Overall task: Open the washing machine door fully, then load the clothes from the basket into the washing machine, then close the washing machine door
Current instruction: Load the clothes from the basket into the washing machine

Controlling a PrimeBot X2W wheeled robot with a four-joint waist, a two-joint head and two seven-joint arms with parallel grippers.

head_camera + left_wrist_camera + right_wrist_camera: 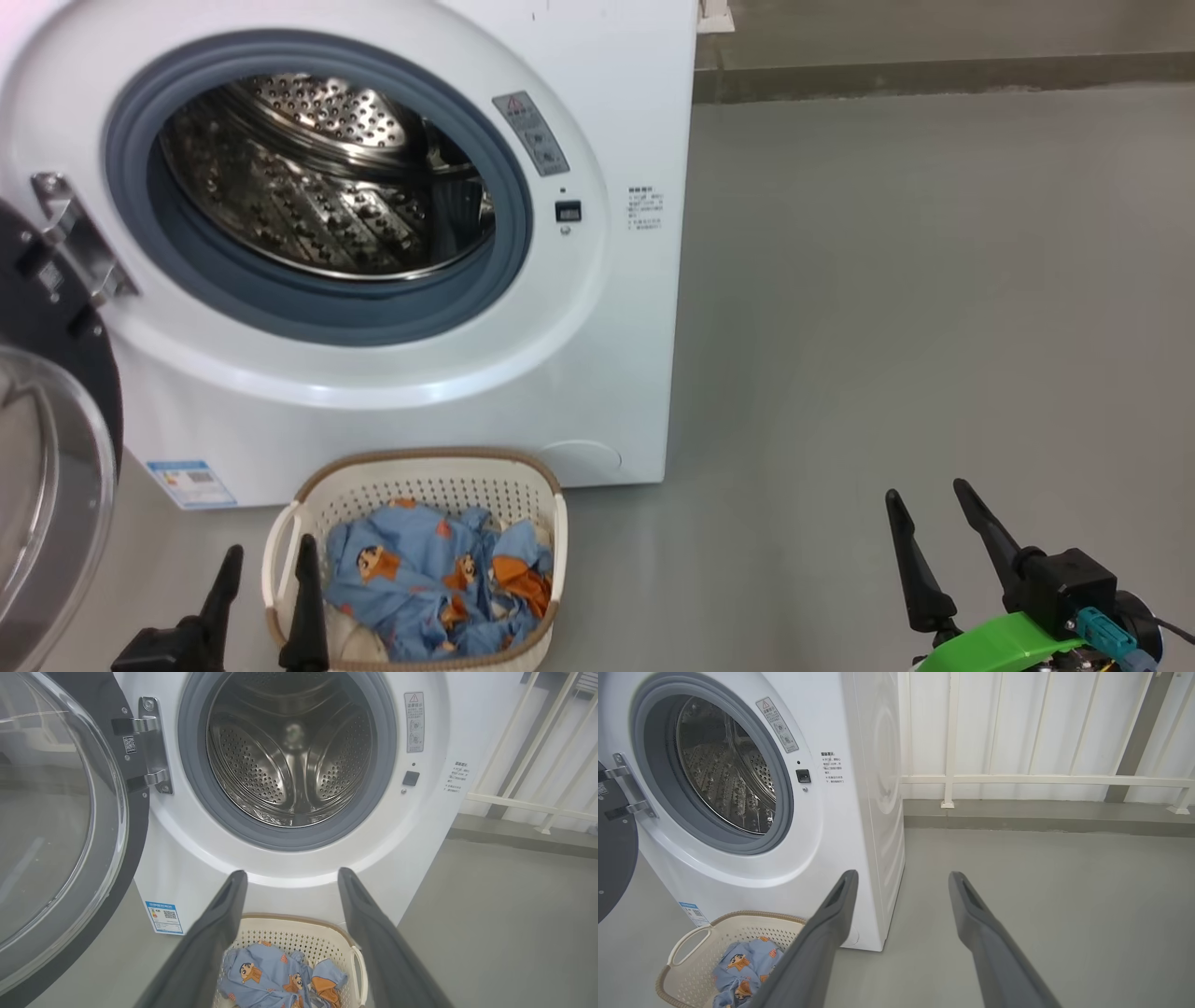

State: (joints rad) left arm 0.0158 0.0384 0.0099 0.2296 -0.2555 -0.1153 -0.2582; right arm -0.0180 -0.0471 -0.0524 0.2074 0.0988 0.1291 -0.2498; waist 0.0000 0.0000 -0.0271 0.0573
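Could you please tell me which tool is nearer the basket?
The left tool, right by the basket; the right tool stands well apart over the floor.

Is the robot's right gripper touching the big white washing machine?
Apart. In the head view the right gripper stands open at lower right, with grey floor showing between it and the big white front-loading washing machine.

Left jaws wide apart, fingers pointing forward — right jaws likewise spread, fingers raised
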